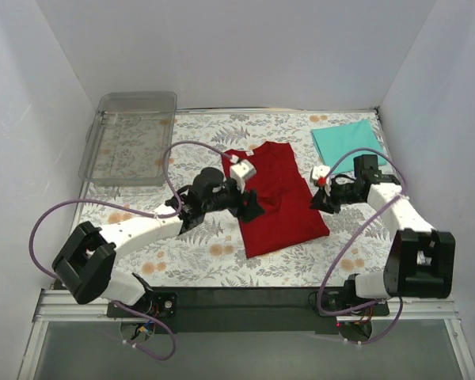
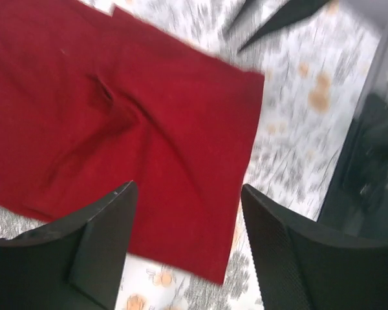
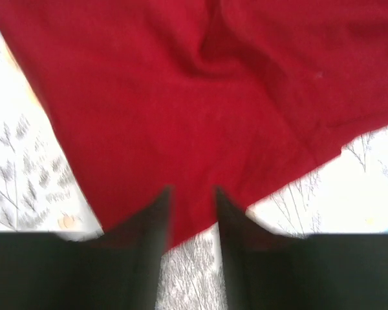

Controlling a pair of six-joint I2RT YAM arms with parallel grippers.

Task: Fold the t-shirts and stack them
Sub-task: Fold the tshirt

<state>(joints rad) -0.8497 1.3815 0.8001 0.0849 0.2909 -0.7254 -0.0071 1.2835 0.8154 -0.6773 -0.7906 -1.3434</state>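
the dark red t-shirt [image 1: 275, 198] lies flat on the floral mat [image 1: 190, 257], creased mid-body. left gripper [image 2: 188, 187] gapes empty above it; right gripper [image 3: 193, 190] is slightly parted, empty.

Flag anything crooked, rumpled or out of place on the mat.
The dark red t-shirt lies skewed on the floral mat, its edges angled against the mat's border, with a puckered crease near its middle. The teal t-shirt sits folded flat at the far right corner. Nothing else stands out.
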